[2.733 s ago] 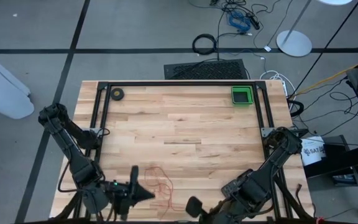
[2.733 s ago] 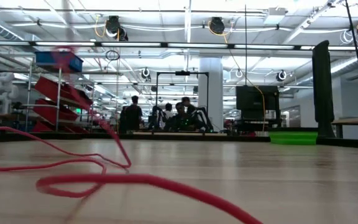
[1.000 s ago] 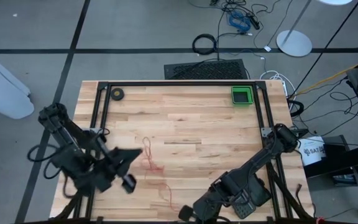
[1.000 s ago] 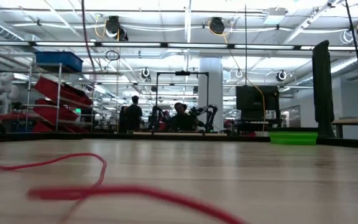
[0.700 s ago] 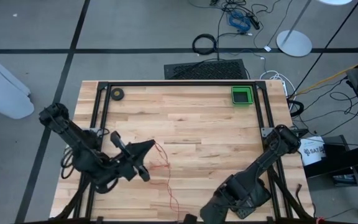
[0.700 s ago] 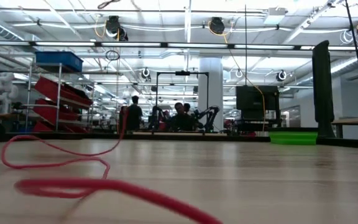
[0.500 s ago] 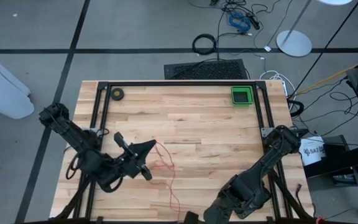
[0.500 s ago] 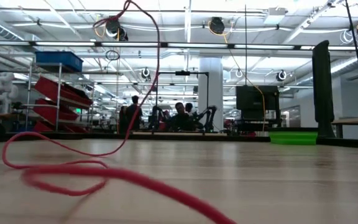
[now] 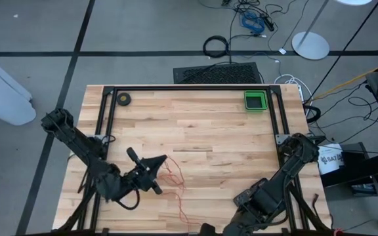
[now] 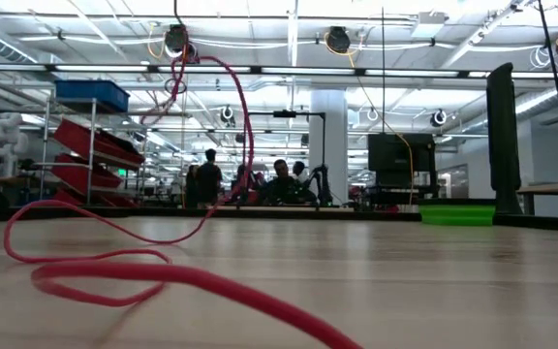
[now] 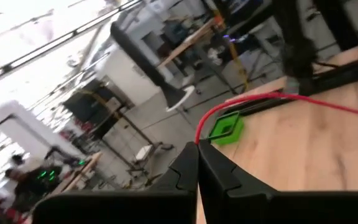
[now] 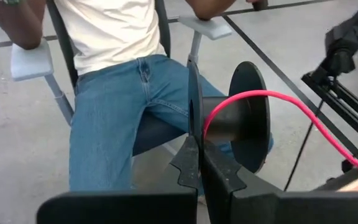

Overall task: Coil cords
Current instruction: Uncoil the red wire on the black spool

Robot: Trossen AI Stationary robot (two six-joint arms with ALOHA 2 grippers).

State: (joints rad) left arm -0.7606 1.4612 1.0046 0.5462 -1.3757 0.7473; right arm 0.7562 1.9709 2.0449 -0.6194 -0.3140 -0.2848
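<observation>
the left gripper [image 9: 157, 162] hangs over the near left part of the wooden table [image 9: 202, 124], its fingers [image 11: 185, 171] pressed together and clenched on the red cord [image 9: 174, 180]; in the left wrist view the wire [image 11: 253, 99] rises from between the closed tips and arcs away over the table; in the low view it [image 10: 124, 267] loops loose on the tabletop and climbs up out of the top of the picture; from above, the cord lies in loose bends just right of the left gripper and trails toward the near edge; the right gripper [image 12: 197, 158] sits at the near edge, right of centre, also pinched on the red cord [image 12: 260, 96], which curves off to one side in front of a black spool [image 12: 241, 118]; a seated person in jeans [image 12: 123, 106] is behind it; a green tray [image 9: 255, 101] rests at the far right corner, a dark tape roll [image 9: 123, 99] at the far left.
</observation>
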